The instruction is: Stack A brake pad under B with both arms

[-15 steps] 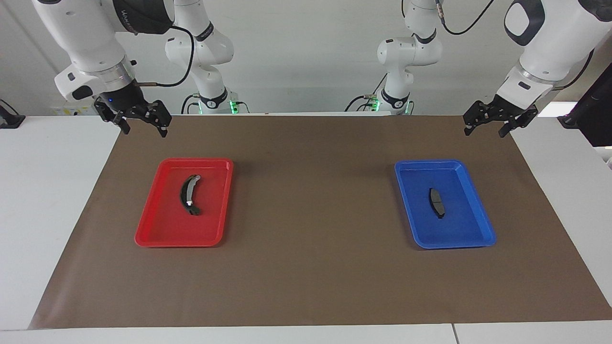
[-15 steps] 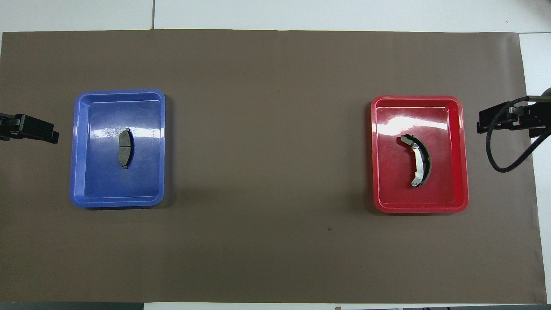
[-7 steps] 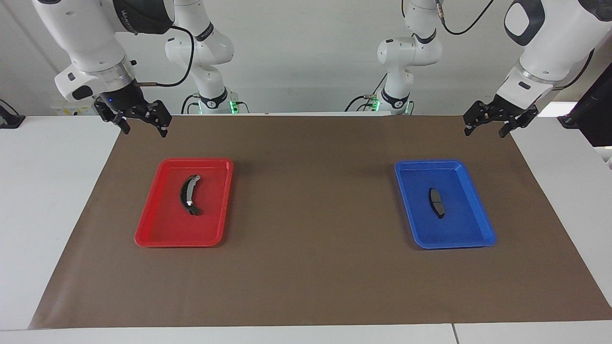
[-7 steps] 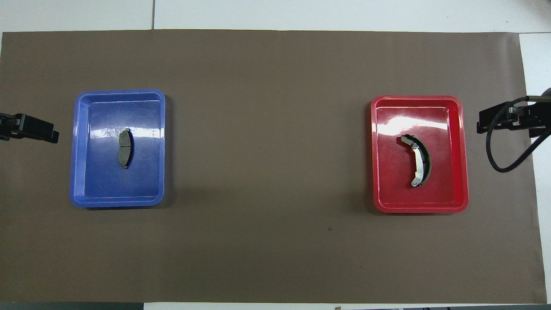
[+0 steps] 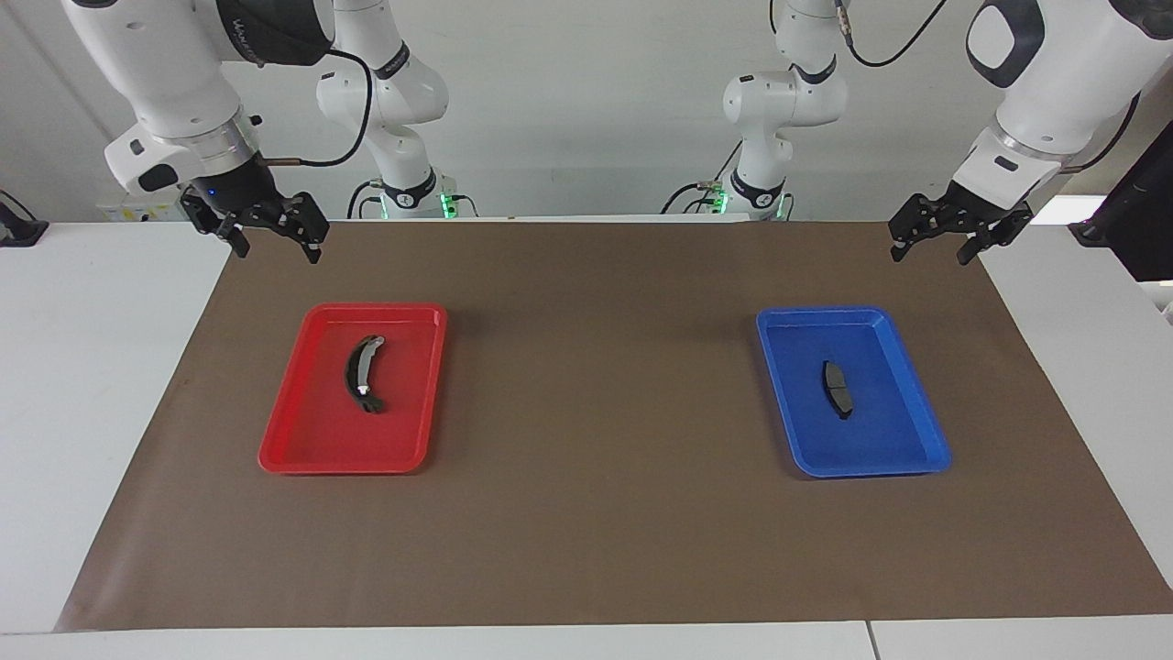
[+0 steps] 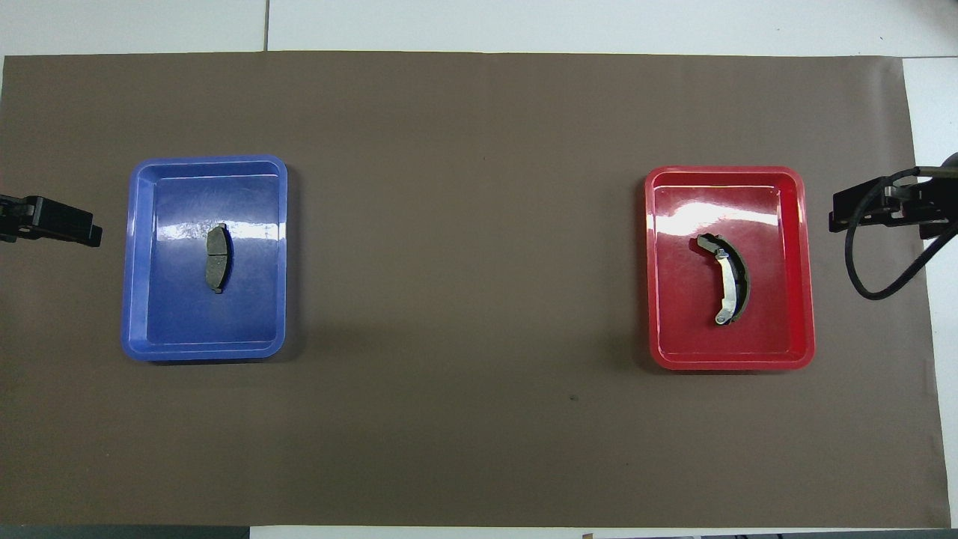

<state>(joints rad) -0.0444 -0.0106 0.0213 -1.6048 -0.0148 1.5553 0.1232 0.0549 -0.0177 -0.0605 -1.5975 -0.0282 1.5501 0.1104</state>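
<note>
We saw our left gripper (image 5: 928,249) and right gripper (image 5: 275,247) spread open, empty, raised over the mat's edge. A brake pad (image 5: 836,389) and B (image 5: 363,374) lay in trays well apart from both jaws.

A dark-grey pad (image 5: 836,389) lies in a blue tray (image 5: 917,458); a black, silver-striped brake shoe (image 5: 361,372) in a red tray (image 5: 302,454); brown mat (image 5: 596,513).

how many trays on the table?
2. The blue tray is toward the left arm's end of the table and holds the short pad; the red tray is toward the right arm's end and holds the long crescent piece. Nothing looks hidden.
</note>
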